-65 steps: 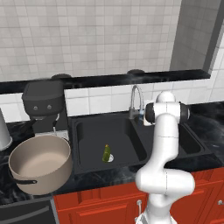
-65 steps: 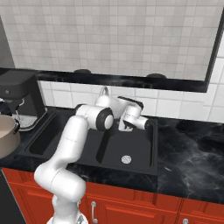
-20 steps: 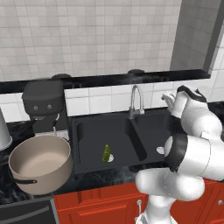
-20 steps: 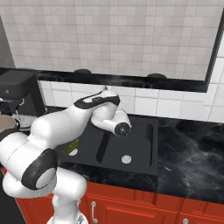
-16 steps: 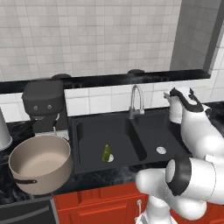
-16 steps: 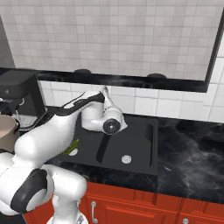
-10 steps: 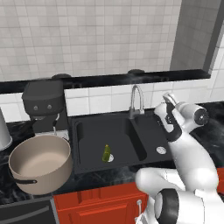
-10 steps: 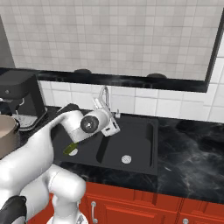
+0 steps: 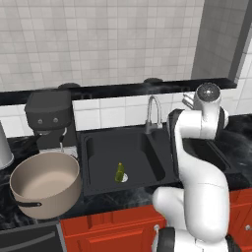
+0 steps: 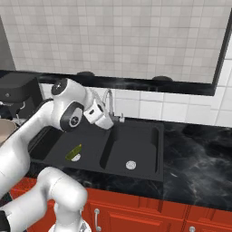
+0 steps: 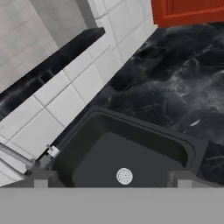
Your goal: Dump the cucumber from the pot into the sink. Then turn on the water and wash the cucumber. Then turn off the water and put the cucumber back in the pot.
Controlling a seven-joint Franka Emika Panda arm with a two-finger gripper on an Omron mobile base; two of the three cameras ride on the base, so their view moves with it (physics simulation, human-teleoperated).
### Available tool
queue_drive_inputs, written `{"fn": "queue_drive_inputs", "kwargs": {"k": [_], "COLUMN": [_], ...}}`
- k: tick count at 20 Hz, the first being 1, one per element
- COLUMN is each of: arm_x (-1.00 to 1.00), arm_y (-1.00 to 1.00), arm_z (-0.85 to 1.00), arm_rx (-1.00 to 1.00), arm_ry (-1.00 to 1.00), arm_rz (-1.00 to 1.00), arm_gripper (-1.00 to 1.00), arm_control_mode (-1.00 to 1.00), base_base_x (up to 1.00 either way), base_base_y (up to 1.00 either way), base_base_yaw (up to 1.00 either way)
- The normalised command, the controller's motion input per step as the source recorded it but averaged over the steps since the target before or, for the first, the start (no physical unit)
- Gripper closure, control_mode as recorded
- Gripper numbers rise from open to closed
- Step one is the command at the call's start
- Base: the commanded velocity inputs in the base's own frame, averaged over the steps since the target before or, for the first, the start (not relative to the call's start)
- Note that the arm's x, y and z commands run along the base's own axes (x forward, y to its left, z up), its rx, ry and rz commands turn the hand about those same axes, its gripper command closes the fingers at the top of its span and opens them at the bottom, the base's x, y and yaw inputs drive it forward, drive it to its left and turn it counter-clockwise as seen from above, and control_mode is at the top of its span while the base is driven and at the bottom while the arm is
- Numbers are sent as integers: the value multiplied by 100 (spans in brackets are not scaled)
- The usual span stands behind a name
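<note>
Reaching toward the faucet, claw empty

I am looking past the pot (image 9: 45, 189) on the tabletop at the cucumber (image 9: 119, 172), lying lengthwise in the sink (image 9: 98, 184)'s left basin; my claw (image 10: 105, 118) is hanging wide open by the faucet (image 9: 152, 112), behind and right of it.

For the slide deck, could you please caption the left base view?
Cucumber lies by the drain in the sink's left basin, emptied pot on the counter beside it, arm raised near the faucet.
</note>
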Motion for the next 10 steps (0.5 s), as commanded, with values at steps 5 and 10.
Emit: {"fn": "queue_drive_inputs", "kwargs": {"k": [5,10], "arm_x": [-46,-35], "arm_y": [3,20], "arm_z": [50,-2], "arm_rx": [-15,-1], "arm_ry": [29,-1], "arm_rz": [-1,17], "arm_gripper": [-100,-100], "arm_control_mode": [-100,-100], "base_base_x": [0,0], "base_base_y": [0,0], "base_base_yaw": [0,0]}}
